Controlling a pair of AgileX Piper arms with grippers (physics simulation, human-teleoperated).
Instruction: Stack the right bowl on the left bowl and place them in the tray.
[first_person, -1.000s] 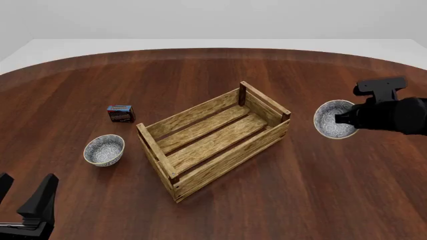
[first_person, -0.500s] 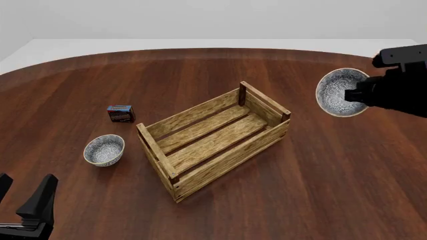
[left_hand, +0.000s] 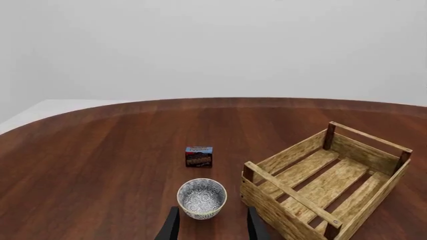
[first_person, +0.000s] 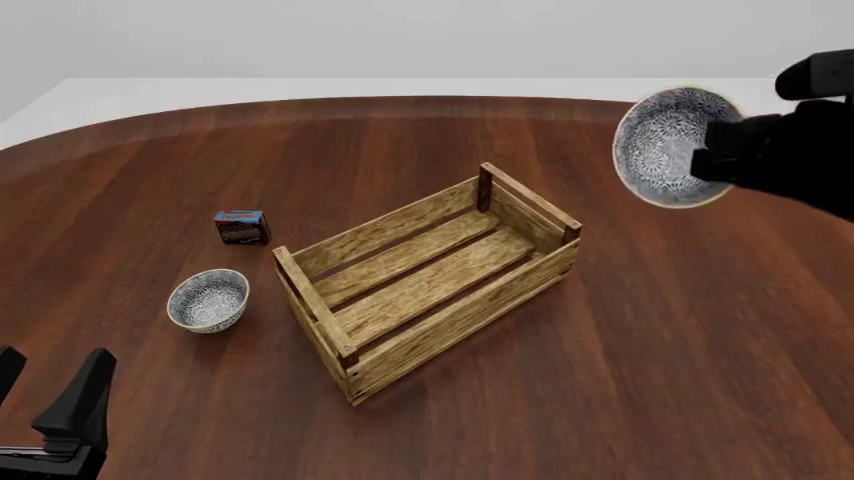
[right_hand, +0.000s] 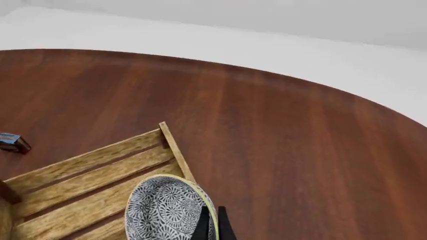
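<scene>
Two grippers: you have one low at the near left edge of the table and one raised at the far right.
Left gripper (first_person: 51, 400): your fingers stand apart with nothing between them, close above the wood near your own side.
Left bowl (first_person: 208, 299): upright on the table just ahead of your left gripper; in the left wrist view it sits straight beyond the gap of the two fingertips (left_hand: 172, 227), apart from them.
Small box (first_person: 242, 227): dark red and blue, on the table a little past the left bowl, further from your left gripper.
Crate (first_person: 430, 277): the slatted wooden tray lies ahead and to the right of your left gripper, set at an angle, with only bare slats showing inside; it is below and to the left of your right gripper.
Right gripper (first_person: 714, 160): your fingers are pinched together on the rim of the right bowl; in the right wrist view the two dark tips meet at the bowl's edge.
Right bowl (first_person: 667, 146): held off the table, tipped on its side with its patterned inside turned toward the crate, and hanging beyond the crate's far right corner.
Table (first_person: 667, 340): dark brown wood, round-edged, under everything.
</scene>
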